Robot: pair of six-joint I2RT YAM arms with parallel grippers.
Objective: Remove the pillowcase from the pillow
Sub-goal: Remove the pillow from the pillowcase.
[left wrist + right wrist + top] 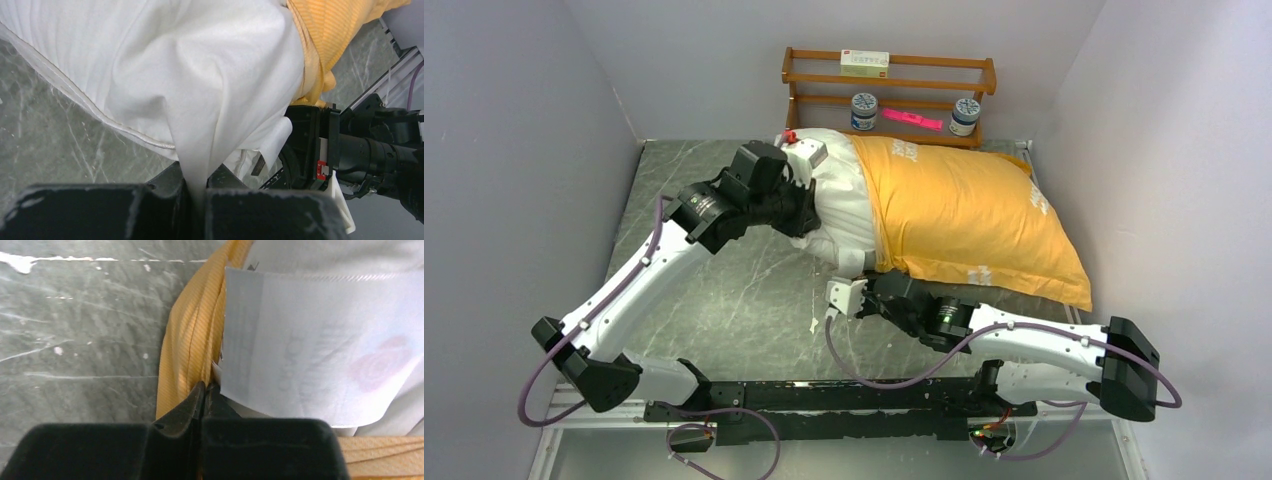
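Note:
The plump white pillow [844, 205] lies across the back of the table, its left end bare. The orange-yellow pillowcase [964, 210] covers the rest of it to the right. My left gripper [816, 215] is at the bare end, shut on a pinch of the white pillow [200, 75] fabric, which rises out from between my left gripper's [199, 185] jaws. My right gripper [872, 272] is at the pillowcase's open edge on the near side. In the right wrist view my right gripper [205, 390] is shut on the pillowcase [190, 340] hem, beside the pillow's white label [320, 350].
A wooden rack [889, 95] stands against the back wall with two jars [864, 110], a box [865, 63] and a pink item [912, 119]. Grey walls close in on both sides. The marble table [734, 300] stretches between the arms. The right arm [370, 150] shows in the left wrist view.

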